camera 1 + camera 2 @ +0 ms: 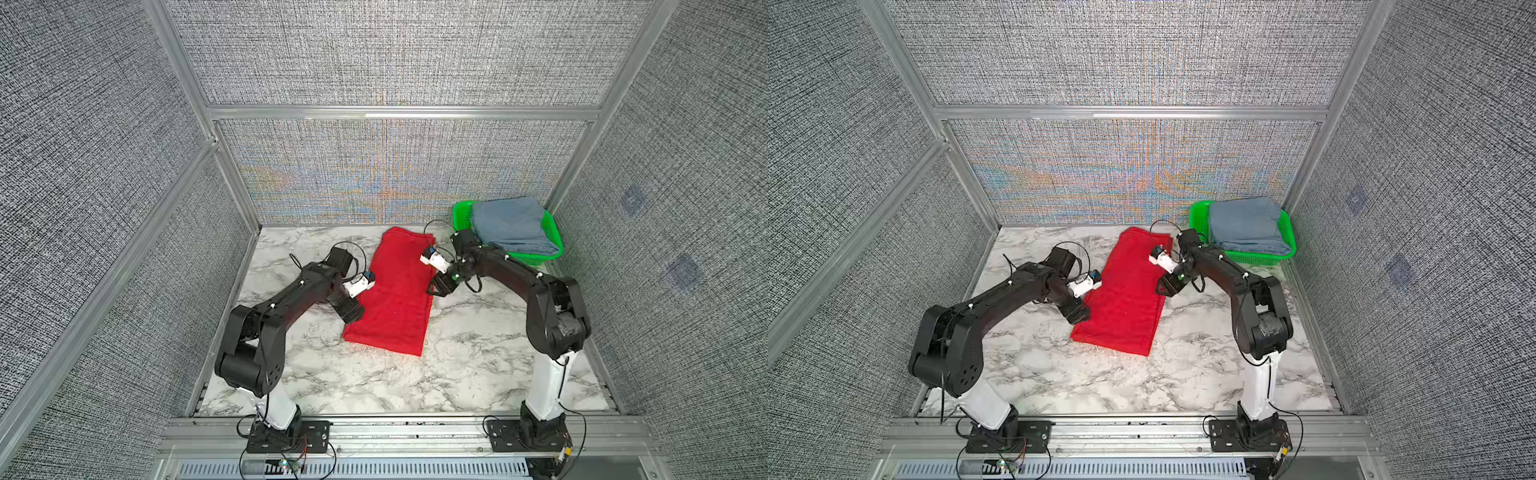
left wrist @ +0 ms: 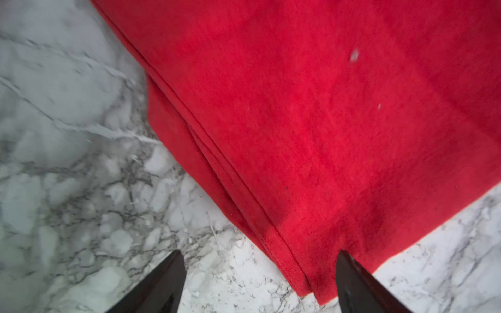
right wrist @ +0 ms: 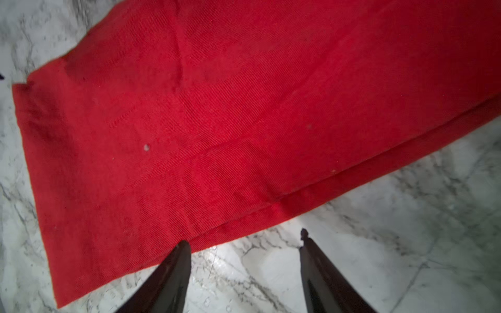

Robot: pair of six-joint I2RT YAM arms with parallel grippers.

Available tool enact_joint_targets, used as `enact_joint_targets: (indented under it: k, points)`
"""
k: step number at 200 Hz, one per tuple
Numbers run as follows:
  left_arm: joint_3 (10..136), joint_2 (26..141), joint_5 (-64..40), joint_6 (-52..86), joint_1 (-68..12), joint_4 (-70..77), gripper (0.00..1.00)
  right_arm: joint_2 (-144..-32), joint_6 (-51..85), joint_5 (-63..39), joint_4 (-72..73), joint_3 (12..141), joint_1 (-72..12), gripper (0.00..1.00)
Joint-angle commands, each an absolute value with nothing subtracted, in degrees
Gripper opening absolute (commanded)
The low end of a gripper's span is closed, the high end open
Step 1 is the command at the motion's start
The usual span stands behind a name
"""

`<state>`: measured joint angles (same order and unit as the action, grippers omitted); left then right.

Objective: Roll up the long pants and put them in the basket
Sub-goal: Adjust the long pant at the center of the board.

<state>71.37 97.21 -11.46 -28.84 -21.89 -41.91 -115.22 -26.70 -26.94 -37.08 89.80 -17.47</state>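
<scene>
Two grippers flanked the pants (image 1: 392,291), which lay flat on the table (image 1: 478,357) between the arms. The left gripper (image 2: 259,253) had its jaws apart and empty, straddling the near corner. The right gripper (image 3: 244,237), also apart and empty, hung at the opposite long edge. No roll had begun. To start well, I judged both should take one short end, pinch every layer and turn together, keeping the roll tight and square. The pants were plain red, folded lengthwise into a long strip with stacked edges showing.

White marble-patterned table (image 1: 457,374), red long pants (image 1: 395,291) folded flat mid-table, green basket (image 1: 460,214) at far right corner
</scene>
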Motion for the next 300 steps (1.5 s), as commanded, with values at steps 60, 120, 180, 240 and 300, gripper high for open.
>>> enact_joint_targets:
  k: [60, 120, 180, 240, 300]
  points:
    - [91.6, 113.7, -26.1, -28.4, -20.1, -56.1, 0.88, -116.4, -24.0, -31.1, -39.1, 89.1, -16.8, 0.67]
    - [86.4, 108.2, -25.7, -25.0, -17.5, -51.7, 0.87, -117.7, -25.6, -34.2, -45.0, 88.4, -16.8, 0.68]
    - [84.5, 103.5, -26.7, -23.2, -12.8, -51.2, 0.87, -119.4, -38.5, -35.6, -57.1, 86.6, -18.0, 0.69]
    - [83.9, 102.4, -26.2, -22.9, -12.1, -51.6, 0.87, -119.4, -51.3, -37.3, -66.3, 83.2, -21.2, 0.69]
    - [83.4, 102.3, -25.4, -23.4, -12.1, -51.9, 0.87, -117.8, -54.5, -38.9, -68.2, 81.4, -26.0, 0.68]
